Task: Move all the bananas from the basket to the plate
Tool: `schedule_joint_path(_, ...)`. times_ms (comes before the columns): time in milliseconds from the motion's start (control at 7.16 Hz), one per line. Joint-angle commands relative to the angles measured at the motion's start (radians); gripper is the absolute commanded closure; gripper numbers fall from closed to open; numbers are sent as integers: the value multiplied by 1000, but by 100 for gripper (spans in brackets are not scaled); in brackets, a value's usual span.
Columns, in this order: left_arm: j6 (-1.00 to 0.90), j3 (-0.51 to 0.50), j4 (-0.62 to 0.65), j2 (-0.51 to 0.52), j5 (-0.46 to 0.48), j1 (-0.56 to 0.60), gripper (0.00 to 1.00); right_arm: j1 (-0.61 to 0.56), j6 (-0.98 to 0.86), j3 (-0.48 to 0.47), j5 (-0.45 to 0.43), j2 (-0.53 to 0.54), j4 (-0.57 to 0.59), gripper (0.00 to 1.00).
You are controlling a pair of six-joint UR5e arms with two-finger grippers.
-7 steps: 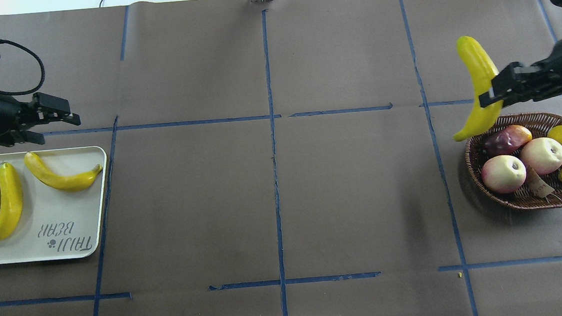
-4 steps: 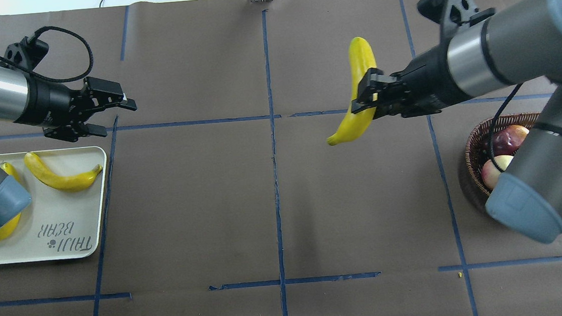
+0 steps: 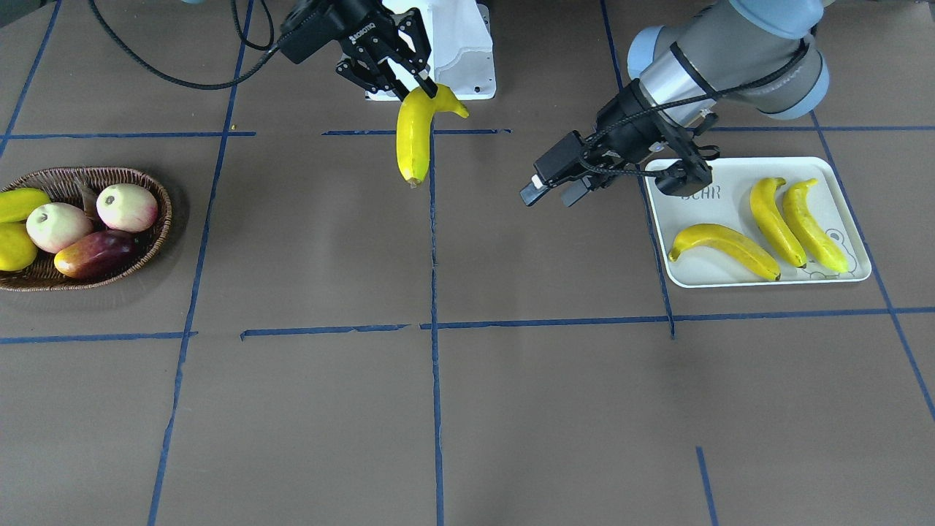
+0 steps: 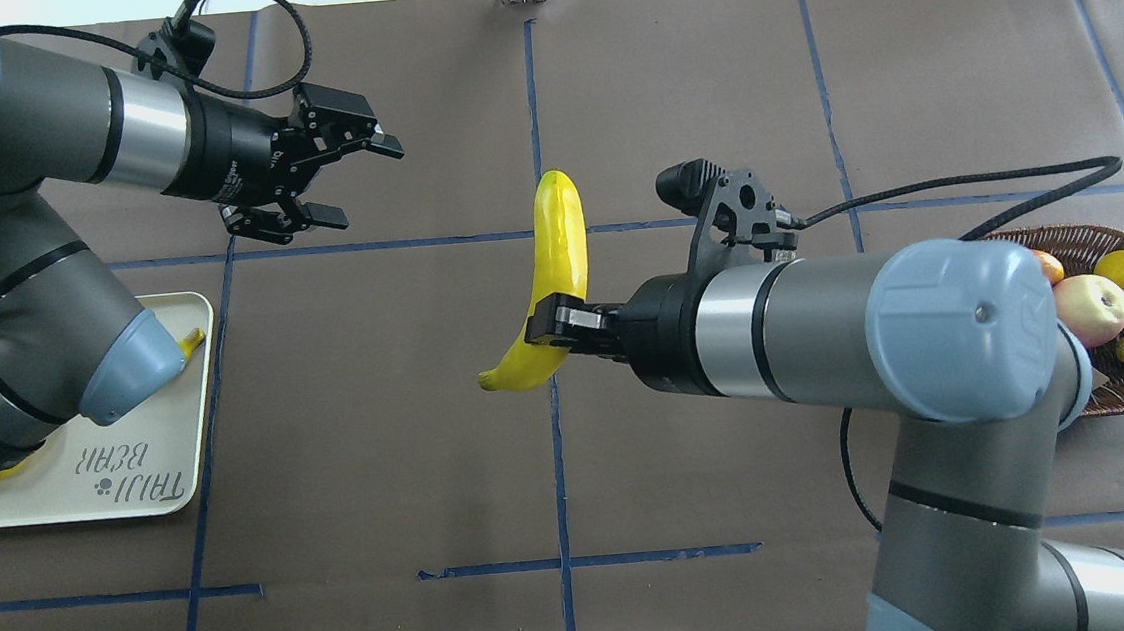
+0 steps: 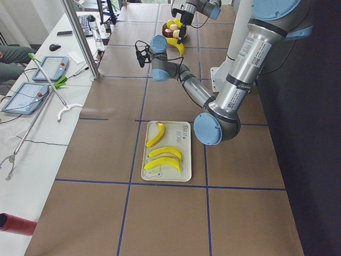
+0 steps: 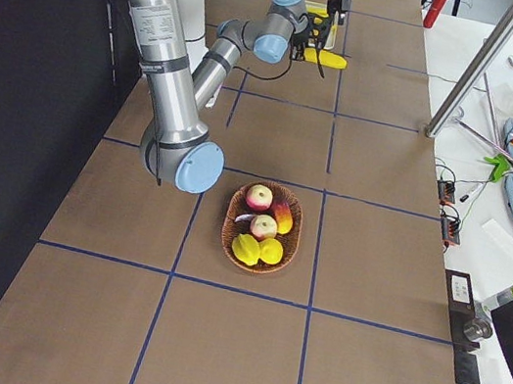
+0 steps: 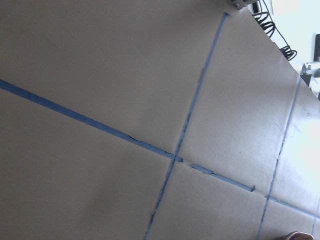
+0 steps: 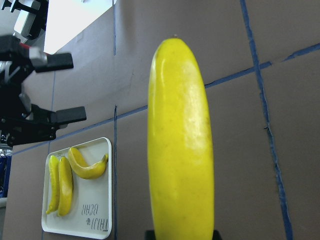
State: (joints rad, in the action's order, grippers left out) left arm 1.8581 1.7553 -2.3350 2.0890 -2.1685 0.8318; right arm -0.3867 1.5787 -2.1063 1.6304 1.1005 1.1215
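Note:
My right gripper (image 4: 552, 318) is shut on a yellow banana (image 4: 555, 261) and holds it above the table's centre line; the same banana (image 3: 411, 139) hangs from the right gripper (image 3: 413, 84) in the front view. My left gripper (image 4: 361, 183) stands open and empty to the banana's left, a gap between them. Three bananas (image 3: 723, 247) lie on the off-white plate (image 3: 730, 208). In the overhead view my left arm covers most of the plate (image 4: 134, 480). The wicker basket (image 4: 1120, 394) at the right holds apples (image 4: 1089, 308) and mangoes.
The white robot base (image 3: 460, 44) is at the table's near edge behind the held banana. Blue tape lines cross the brown table cover. A side bench with tablets (image 5: 50, 66) and cables runs along the far edge.
My right arm has carried the banana from above the basket leftward to the table's centre. My left gripper has moved right, away from the plate, and stays open.

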Motion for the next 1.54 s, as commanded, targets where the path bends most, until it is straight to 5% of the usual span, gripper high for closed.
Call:
schedule_joint_path(0, 101, -11, 0, 104, 59, -86, 1, 41, 3, 9, -46, 1, -19, 98)
schedule_joint_path(559, 92, 0, -3, 135, 116, -210, 7, 42, 1, 3, -44, 1, -19, 98)
schedule_joint_path(839, 89, -2, -3, 128, 116, -211, 98, 40, 1, -1, -41, 9, -19, 98)
schedule_joint_path(978, 87, -3, -1, 128, 116, -206, 100, 40, 1, -7, -43, 10, -19, 91)
schedule_joint_path(1118, 87, -3, 2, 128, 116, -203, 100, 38, 18, -23, -46, 10, -17, 12)
schedule_joint_path(1258, 87, -5, 2, 128, 116, -197, 100, 37, 20, -47, -46, 31, -16, 0)
schedule_joint_path(1398, 84, -5, 3, 128, 114, -179, 100, 35, 18, -67, -37, 44, -16, 0)
